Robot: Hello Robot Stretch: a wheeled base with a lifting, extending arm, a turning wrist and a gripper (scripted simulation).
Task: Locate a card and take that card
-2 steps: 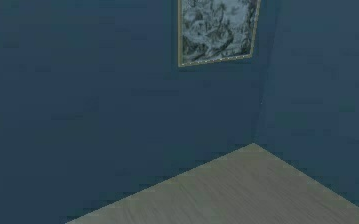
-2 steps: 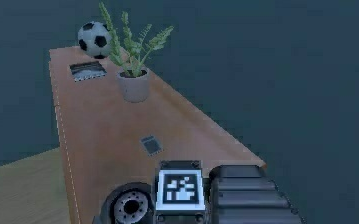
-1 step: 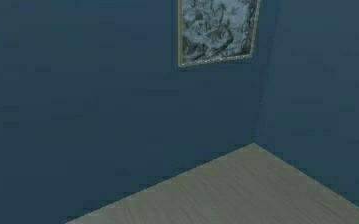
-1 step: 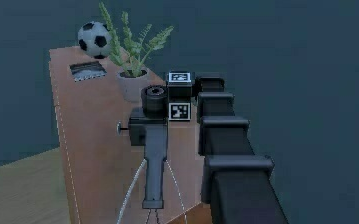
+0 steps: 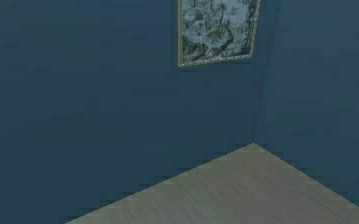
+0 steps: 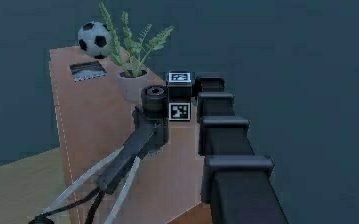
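Brown counter (image 6: 82, 120) at frame left. At its upper-left end sit a soccer ball (image 6: 94, 38), a potted plant (image 6: 135, 48) and a flat grey rectangle (image 6: 87, 70), possibly the card. Fingers (image 6: 87, 180) slant toward lower left over the counter; can't tell their state or any hold. Forward view, top: framed picture (image 5: 219, 32) on a blue wall (image 5: 87, 100).

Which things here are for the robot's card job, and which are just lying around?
For the job:
- the robot's dark gripper
- a small flat dark-edged rectangle on the reddish-brown wooden tabletop, possibly the card

Just lying about:
- a black-and-white football
- a green leafy plant in a pale pot
- a framed grey picture on the dark blue wall
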